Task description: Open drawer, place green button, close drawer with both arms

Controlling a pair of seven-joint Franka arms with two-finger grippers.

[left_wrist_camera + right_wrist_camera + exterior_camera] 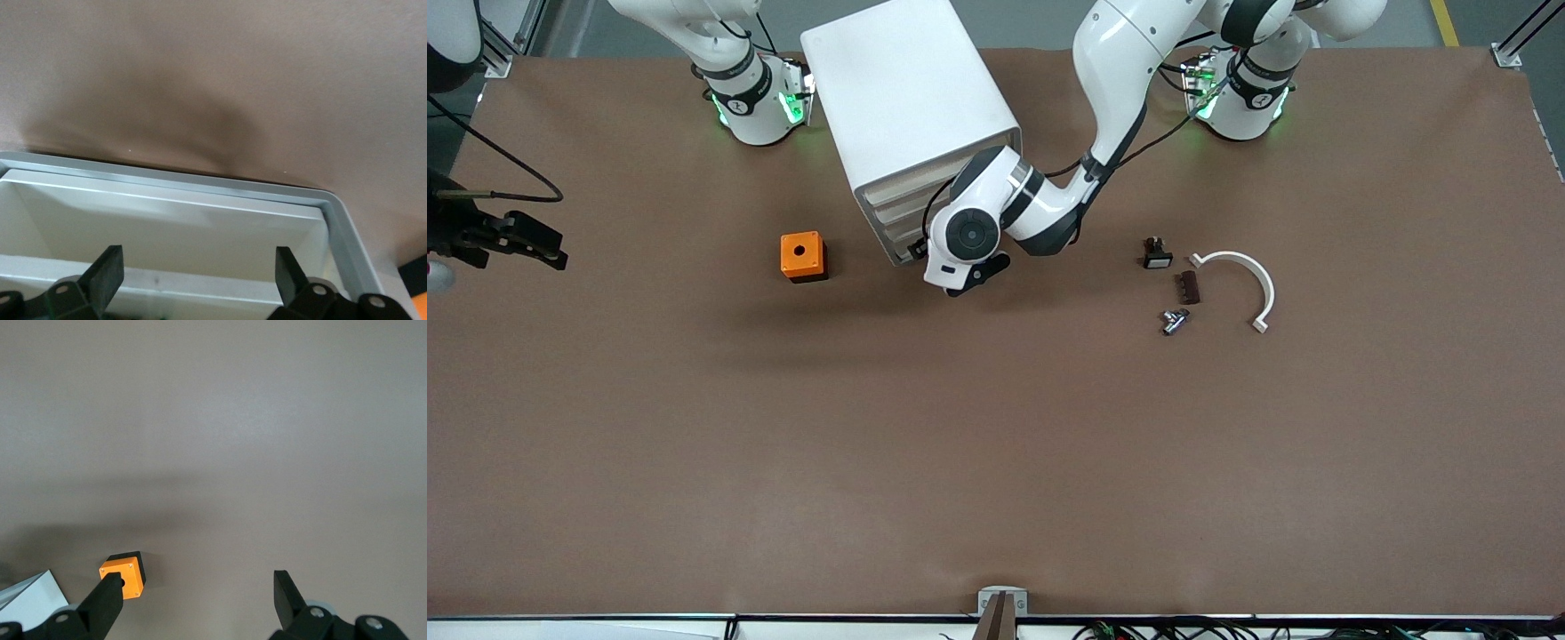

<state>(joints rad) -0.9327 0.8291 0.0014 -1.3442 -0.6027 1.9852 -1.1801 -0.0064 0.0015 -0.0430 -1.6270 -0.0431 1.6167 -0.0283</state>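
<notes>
Left tool (197, 277): black two-finger tool, fingers spread wide, holding nothing. In the left wrist view, bottom of frame, the two fingertips straddle a recessed white front. That's the wide shallow white drawer (167, 220), still shut, its recessed front set inside the cabinet's grey frame. In the front view the left tool (971, 277) sits centre frame, low at the front of the white box cabinet (907, 98), at the lowest drawer level. Whether it touches the drawer front I cannot tell.

Right tool (197, 597): also wide open, empty. It waits at the left edge of the front view (534, 242), up over the brown surface (996, 462). Its wrist view looks down on bare surface, with the orange cube with a hole (124, 575) low in frame.

Outward from the cabinet: the orange cube (803, 256) sits just left of it in the front view. Right of centre is a small cluster: small black switch with white face (1157, 254), a dark brown block (1189, 287), a white curved plastic arc (1240, 286), and a small metallic-looking part (1174, 321) below them.

Button: a tiny green-capped piece. The metallic-looking part in that cluster may be it, but no green cap resolves, so not confirmed.

Progress, my read: early. Drawer opening is in hand, not yet done. Left to do: pull the drawer open, pick the button, drop it in the drawer, push shut.
</notes>
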